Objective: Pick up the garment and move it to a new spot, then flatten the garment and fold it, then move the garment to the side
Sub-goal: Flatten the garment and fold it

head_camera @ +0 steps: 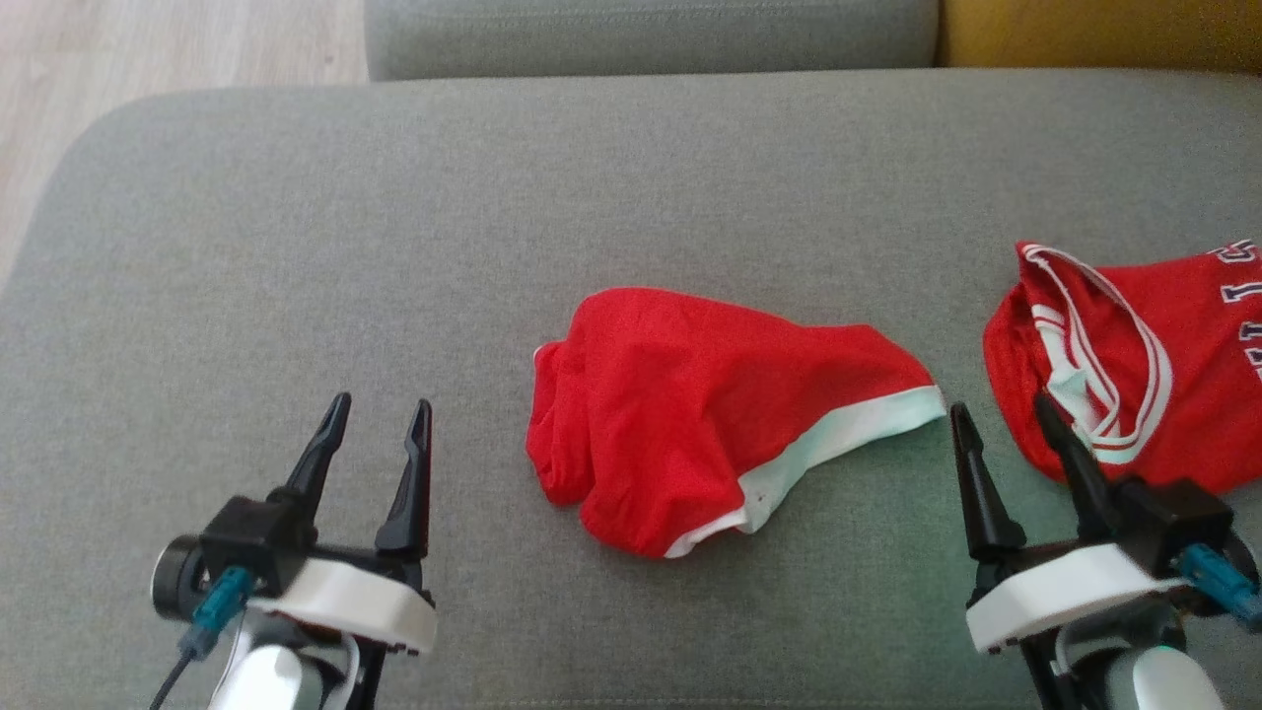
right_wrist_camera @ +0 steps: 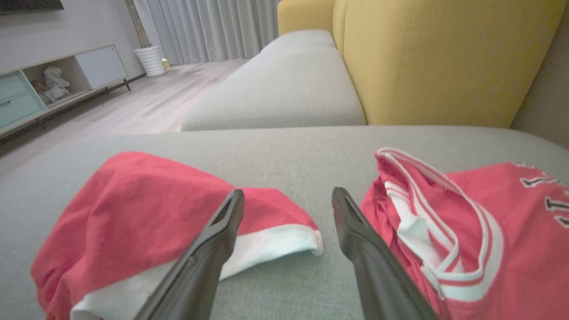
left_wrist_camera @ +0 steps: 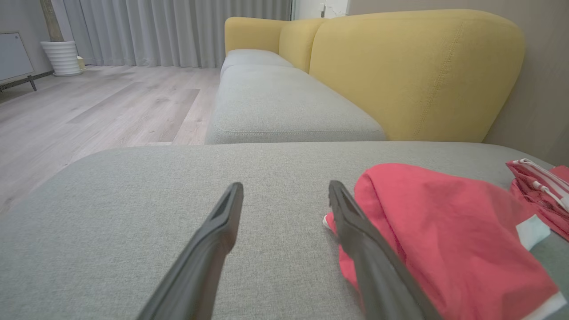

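- Left end effector (head_camera: 383, 402) — wide apart, empty, over grey sofa cushion (head_camera: 296, 247).
- Right end effector (head_camera: 998, 404) — wide, empty, between red garment (head_camera: 690, 414) (shorts, perhaps) and red jersey (head_camera: 1173, 385).

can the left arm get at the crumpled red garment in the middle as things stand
Probably yes: the left end effector is open, just beside the crumpled red garment and apart from it, with bare grey cushion between.
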You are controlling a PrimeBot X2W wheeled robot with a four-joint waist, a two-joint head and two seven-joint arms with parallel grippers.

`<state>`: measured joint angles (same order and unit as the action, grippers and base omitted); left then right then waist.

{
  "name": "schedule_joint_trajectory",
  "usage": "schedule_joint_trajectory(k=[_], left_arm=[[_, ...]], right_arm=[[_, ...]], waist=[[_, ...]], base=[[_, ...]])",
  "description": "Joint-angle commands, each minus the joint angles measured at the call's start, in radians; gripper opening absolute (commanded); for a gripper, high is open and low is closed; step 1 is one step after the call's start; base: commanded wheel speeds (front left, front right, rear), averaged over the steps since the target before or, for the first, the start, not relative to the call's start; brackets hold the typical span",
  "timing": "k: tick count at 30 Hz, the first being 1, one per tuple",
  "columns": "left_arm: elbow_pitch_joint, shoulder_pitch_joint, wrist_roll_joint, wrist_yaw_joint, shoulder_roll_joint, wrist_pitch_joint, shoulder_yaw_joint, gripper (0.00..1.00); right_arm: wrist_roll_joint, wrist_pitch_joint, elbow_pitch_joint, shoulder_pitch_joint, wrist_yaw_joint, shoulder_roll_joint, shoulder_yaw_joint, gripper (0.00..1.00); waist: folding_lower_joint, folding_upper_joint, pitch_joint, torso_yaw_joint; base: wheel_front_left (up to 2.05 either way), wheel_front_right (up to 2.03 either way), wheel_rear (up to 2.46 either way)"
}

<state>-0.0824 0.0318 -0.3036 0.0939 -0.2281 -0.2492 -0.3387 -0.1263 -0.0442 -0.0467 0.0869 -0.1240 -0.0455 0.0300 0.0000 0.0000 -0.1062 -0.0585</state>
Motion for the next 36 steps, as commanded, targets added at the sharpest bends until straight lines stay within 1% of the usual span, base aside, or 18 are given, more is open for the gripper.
schedule_joint_trajectory(k=[1, 5, 11, 25, 27, 29, 33, 36], left_arm=[[0.04, 0.019, -0.008, 0.009, -0.022, -0.005, 0.045, 1.0], [0.052, -0.004, -0.009, 0.017, -0.024, 0.006, 0.038, 1.0], [0.062, -0.032, -0.013, 0.023, -0.026, 0.019, 0.029, 1.0], [0.081, -0.039, -0.023, 0.026, -0.027, 0.039, 0.008, 1.0], [0.082, -0.038, -0.034, 0.014, -0.02, 0.052, -0.004, 1.0], [0.079, -0.039, -0.057, -0.008, -0.007, 0.073, -0.026, 1.0], [0.052, -0.036, -0.107, -0.077, 0.033, 0.144, -0.103, 1.0], [0.007, -0.03, -0.15, -0.129, 0.068, 0.199, -0.158, 1.0]], right_arm=[[-0.006, 0.002, -0.063, -0.025, -0.007, -0.005, 0.029, 1.0], [-0.006, 0.0, -0.11, -0.037, -0.007, -0.005, 0.026, 1.0], [-0.009, -0.003, -0.132, -0.028, -0.007, -0.005, 0.016, 1.0], [-0.023, -0.005, -0.135, -0.022, -0.007, -0.005, 0.013, 1.0], [-0.024, -0.005, -0.133, -0.023, -0.007, -0.005, 0.013, 1.0], [-0.025, -0.008, -0.132, -0.024, -0.007, -0.005, 0.014, 1.0], [-0.025, -0.011, -0.135, -0.034, -0.007, -0.005, 0.019, 1.0], [-0.026, -0.011, -0.137, -0.049, -0.007, -0.005, 0.031, 1.0]], waist=[[0.0, 0.0, 0.017, 0.005], [0.0, 0.0, 0.044, 0.004], [0.0, 0.0, 0.064, 0.004], [0.0, 0.0, 0.055, 0.0], [0.0, 0.0, 0.052, -0.001], [0.0, 0.0, 0.046, -0.001], [0.0, 0.0, 0.023, 0.001], [0.0, 0.0, -0.002, 0.011]], base=[[0.0, 0.0, 0.0], [0.0, 0.0, 0.0], [0.0, 0.0, 0.0], [0.0, 0.0, 0.0], [0.0, 0.0, 0.0], [0.0, 0.0, 0.0], [0.0, 0.0, 0.0], [0.0, 0.0, 0.0]])
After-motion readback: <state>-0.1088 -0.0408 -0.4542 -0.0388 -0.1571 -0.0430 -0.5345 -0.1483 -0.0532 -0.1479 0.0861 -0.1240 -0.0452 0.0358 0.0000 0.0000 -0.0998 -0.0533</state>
